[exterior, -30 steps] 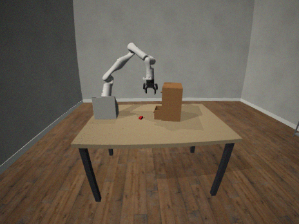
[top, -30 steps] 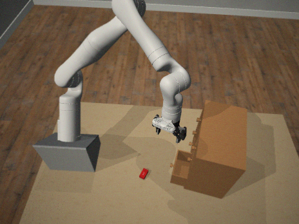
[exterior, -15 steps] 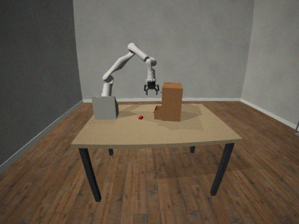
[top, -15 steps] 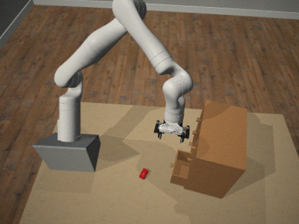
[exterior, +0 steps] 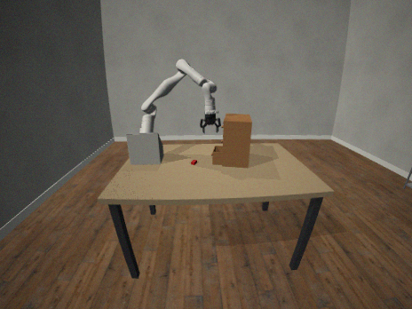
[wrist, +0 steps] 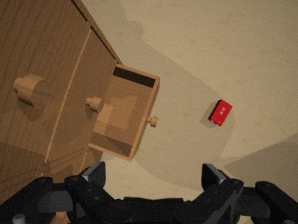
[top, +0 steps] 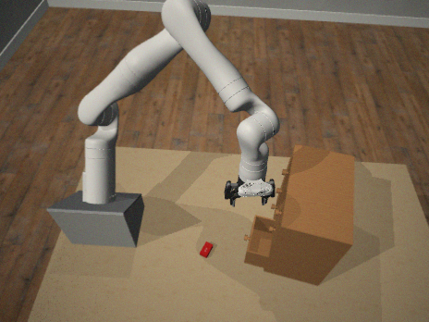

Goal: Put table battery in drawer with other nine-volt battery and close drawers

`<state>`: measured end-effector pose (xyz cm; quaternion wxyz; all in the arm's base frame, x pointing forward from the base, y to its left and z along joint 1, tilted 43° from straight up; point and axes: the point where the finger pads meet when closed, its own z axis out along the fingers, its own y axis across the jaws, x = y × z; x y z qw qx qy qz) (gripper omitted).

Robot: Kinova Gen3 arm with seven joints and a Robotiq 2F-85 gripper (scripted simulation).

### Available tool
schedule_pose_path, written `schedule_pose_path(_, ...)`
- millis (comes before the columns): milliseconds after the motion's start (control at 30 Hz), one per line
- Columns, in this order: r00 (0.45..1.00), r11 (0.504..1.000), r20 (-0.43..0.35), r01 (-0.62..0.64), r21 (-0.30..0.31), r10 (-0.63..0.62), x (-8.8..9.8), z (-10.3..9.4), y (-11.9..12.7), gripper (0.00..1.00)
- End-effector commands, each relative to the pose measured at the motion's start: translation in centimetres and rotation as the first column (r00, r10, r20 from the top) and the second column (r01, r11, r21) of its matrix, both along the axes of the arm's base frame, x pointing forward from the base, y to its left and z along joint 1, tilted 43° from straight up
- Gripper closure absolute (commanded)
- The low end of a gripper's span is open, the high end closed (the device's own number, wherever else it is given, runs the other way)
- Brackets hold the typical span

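Observation:
The red nine-volt battery (top: 206,250) (exterior: 194,162) (wrist: 220,112) lies on the table in front of the chest. The wooden chest (top: 319,199) (exterior: 237,142) (wrist: 40,60) stands upright. One low drawer (top: 250,255) (exterior: 217,159) (wrist: 144,122) is pulled out of its front; the part of its inside that shows holds no battery, and its back part is hidden in the chest. The other drawers look pushed in; their insides are hidden. My gripper (top: 249,204) (exterior: 211,130) (wrist: 153,173) is open and empty, high above the table, beside the chest's front.
Several knobs (top: 285,172) (wrist: 30,90) stick out of the chest's front close to my gripper. The grey robot base block (top: 99,224) (exterior: 144,148) stands at the left of the table (top: 162,287) (exterior: 178,184). The battery lies between that block and the pulled-out drawer.

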<state>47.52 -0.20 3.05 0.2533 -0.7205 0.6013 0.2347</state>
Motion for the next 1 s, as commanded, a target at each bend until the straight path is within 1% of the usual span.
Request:
schedule_pose_path(0, 0.999, 1.0, 0.024, -0.023, 0.003, 0.023, 0.2, -0.3, 0.0, 0.0)
schedule_pose_path(200, 0.991, 0.995, 0.09, -0.095, 0.003, 0.095, 0.6, -0.6, 0.2, 0.0)
schedule_pose_path(267, 0.991, 0.995, 0.09, -0.095, 0.003, 0.095, 0.6, -0.6, 0.2, 0.0)
schedule_pose_path(600, 0.966, 0.982, 0.177, -0.19, -0.006, 0.188, 1.1, -1.1, 0.6, 0.0)
schedule_pose_path(767, 0.952, 0.974, 0.209, -0.225, -0.011, 0.222, 1.3, -1.3, 0.7, 0.0)
schedule_pose_path(967, 0.942, 0.969, 0.229, -0.247, -0.015, 0.244, 1.4, -1.5, 0.8, 0.0)
